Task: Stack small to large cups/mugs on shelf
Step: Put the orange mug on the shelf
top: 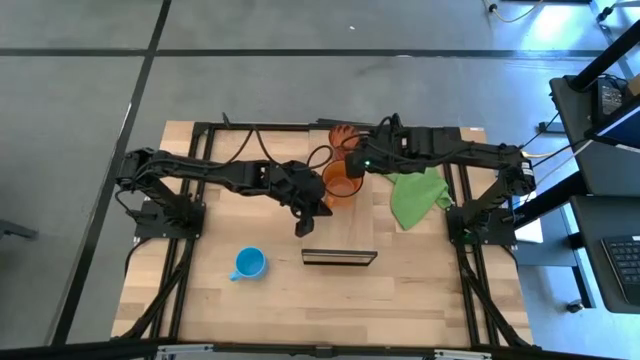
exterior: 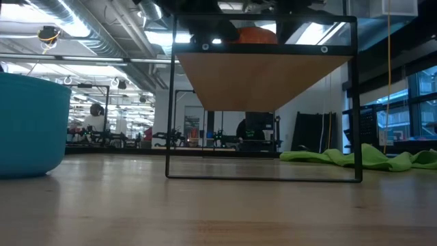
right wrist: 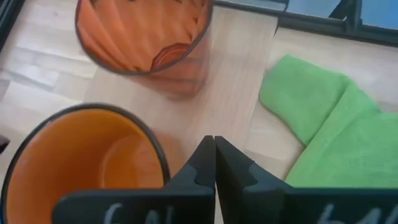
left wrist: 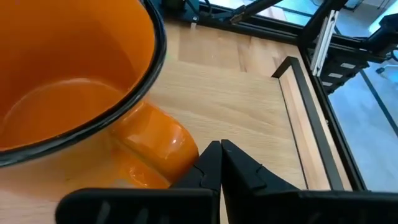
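The orange handled mug (top: 342, 183) stands upright on the light-wood shelf (right wrist: 233, 87), which the low view shows from below (exterior: 266, 78). The reddish-brown ribbed cup (top: 343, 134) stands upright farther back on the same shelf and also shows in the right wrist view (right wrist: 146, 37). The light blue mug (top: 248, 263) stands on the table near the front left. My left gripper (left wrist: 221, 152) is shut, right beside the orange mug's handle (left wrist: 155, 140). My right gripper (right wrist: 214, 146) is shut, just beside the orange mug's rim (right wrist: 87, 162), on the side toward the green cloth. My left gripper's shut fingertips stand right against the side of the orange mug's handle (left wrist: 177, 149); I cannot tell whether they touch it. My right gripper's shut fingertips stand over the shelf beside the mug's rim (right wrist: 158, 155); I cannot tell whether they touch it.
A crumpled green cloth (top: 418, 197) lies on the table to the right of the shelf. The shelf's dark oblong end frame stands near the front centre. Black frame rails (top: 200, 130) run around the table top.
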